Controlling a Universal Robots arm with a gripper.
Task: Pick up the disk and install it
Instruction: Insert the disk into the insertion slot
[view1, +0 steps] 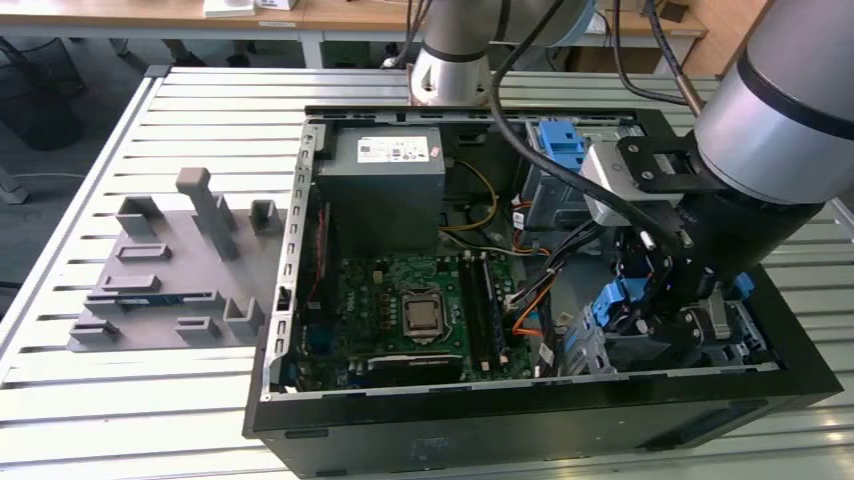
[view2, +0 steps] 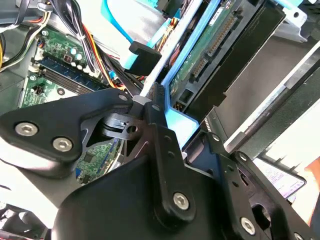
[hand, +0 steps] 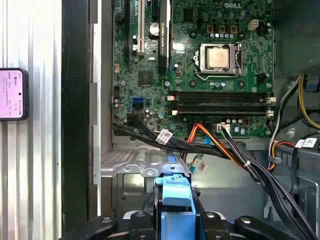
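A: Pincer (hand: 175, 214) state?
B: Clamped on the flat rectangular disk (hand: 176, 192), its blue plastic bracket between the fingers, down inside the open black computer case (view1: 534, 425).
A: Surroundings?
B: Green motherboard (hand: 200, 65) beyond the pincer; black and orange cables (hand: 220, 145) between them.

The black computer case (view1: 534, 440) holds a green motherboard (view1: 414, 300), orange, yellow and black cables (hand: 215, 142), and a grey power-supply box (view1: 387, 180) with a white sticker (view1: 395, 152). The flat rectangular disk (view2: 210, 50) wears a bright blue plastic bracket; the hand (hand: 176, 210) is black, the ribbed table (view1: 134, 420) silver.
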